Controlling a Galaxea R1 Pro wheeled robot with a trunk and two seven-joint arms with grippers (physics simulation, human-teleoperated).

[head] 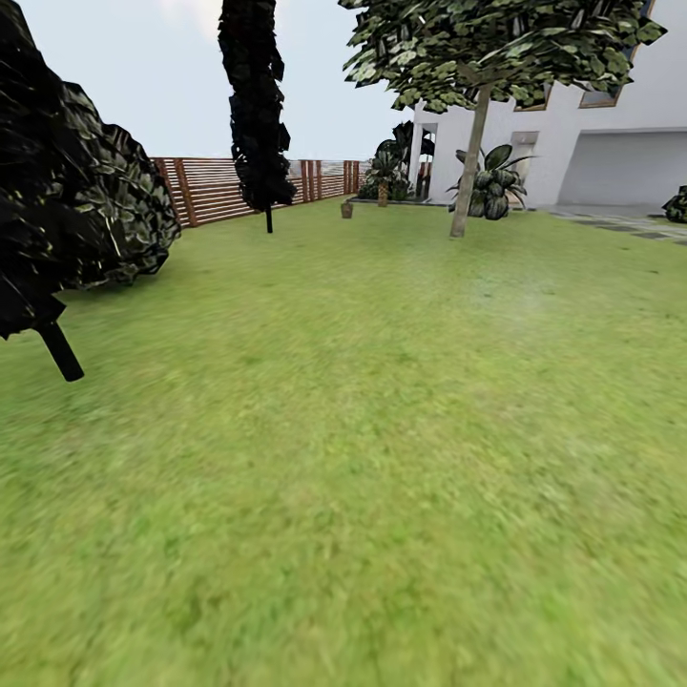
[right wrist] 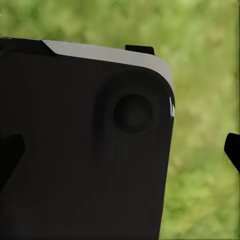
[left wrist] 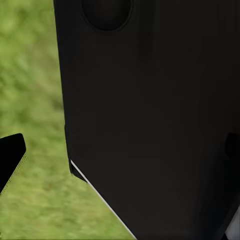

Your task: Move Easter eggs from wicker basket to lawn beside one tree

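- Your left gripper [left wrist: 120, 150]: one dark fingertip [left wrist: 11, 155] shows at the edge of the left wrist view and a second at the opposite edge. A black robot body panel [left wrist: 150, 115] blocks the gap between them. The fingertips sit wide apart, with nothing seen held.
- Your right gripper [right wrist: 120, 152]: fingertips [right wrist: 232, 150] likewise at opposite edges, wide apart, with a black panel [right wrist: 85, 150] in front and blurred grass behind.
- The lawn [head: 382, 458]: spreads from you to the fence and house.
- The tree [head: 469, 162]: pale trunk, long axis upright with a slight lean, far across the lawn before the white house [head: 611, 143].
- A small brown object [head: 346, 209]: left of that tree, too small to identify.
- A thin dark tree [head: 256, 105]: further left, before the slat fence [head: 219, 189].
- A dark tree [head: 76, 200]: nearest you, well left of the pale-trunked tree.
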